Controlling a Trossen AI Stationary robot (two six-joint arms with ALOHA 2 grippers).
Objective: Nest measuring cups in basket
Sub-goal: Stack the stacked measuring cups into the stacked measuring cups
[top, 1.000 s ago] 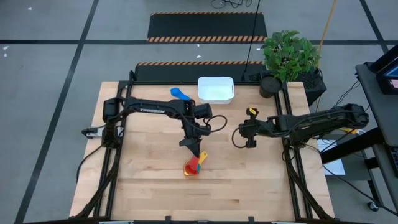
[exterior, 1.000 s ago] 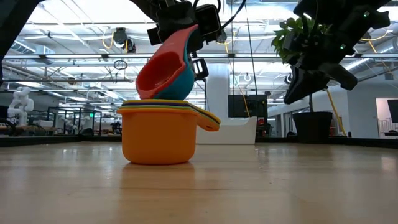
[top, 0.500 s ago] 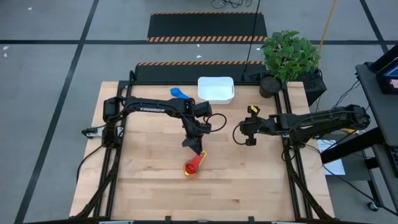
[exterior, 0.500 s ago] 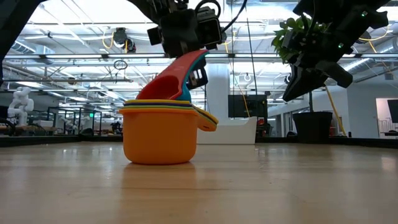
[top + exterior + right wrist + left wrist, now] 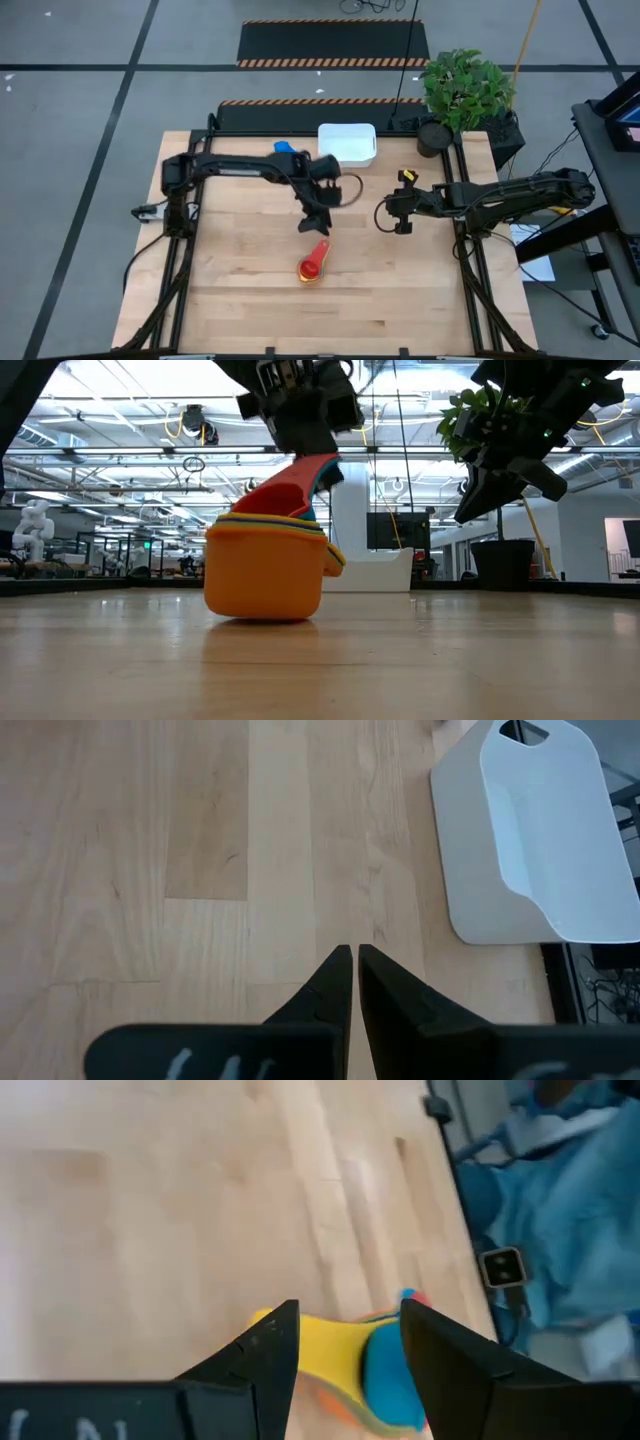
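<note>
A pale wooden bench (image 5: 240,290) is seen from straight above, with two dark robot arms reaching in from its sides. Directions below treat the overhead view as a clock face centred on the bench.

Near the centre, slightly toward six o'clock, sits a stack of small round plastic measuring cups (image 5: 311,266). A large orange cup (image 5: 263,573) holds the others, with thin yellow and green rims showing at its lip. A red cup (image 5: 285,490) lies tilted on top, its flat handle pointing up toward twelve o'clock. In the level view the orange cup leans a little, one edge of its base lifted off the wood.

The left pincer (image 5: 318,222) hangs just above the red handle, on the stack's twelve o'clock side. Its two dark fingers (image 5: 262,1355) stand apart, holding nothing; the left wrist view shows yellow and blue cup plastic in the gap between them.

A light blue measuring cup (image 5: 287,150) lies alone near the bench edge at about eleven o'clock. Just beside it, at twelve o'clock, stands the small white rectangular plastic basket (image 5: 347,144) with rounded corners. No cup shows inside it.

The right pincer (image 5: 397,214) waits at about two o'clock, well apart from the stack, its fingers pressed together and empty. A small yellow tag is fixed on it.

A leafy green plant in a black pot (image 5: 462,92) stands off the bench's one o'clock corner.
</note>
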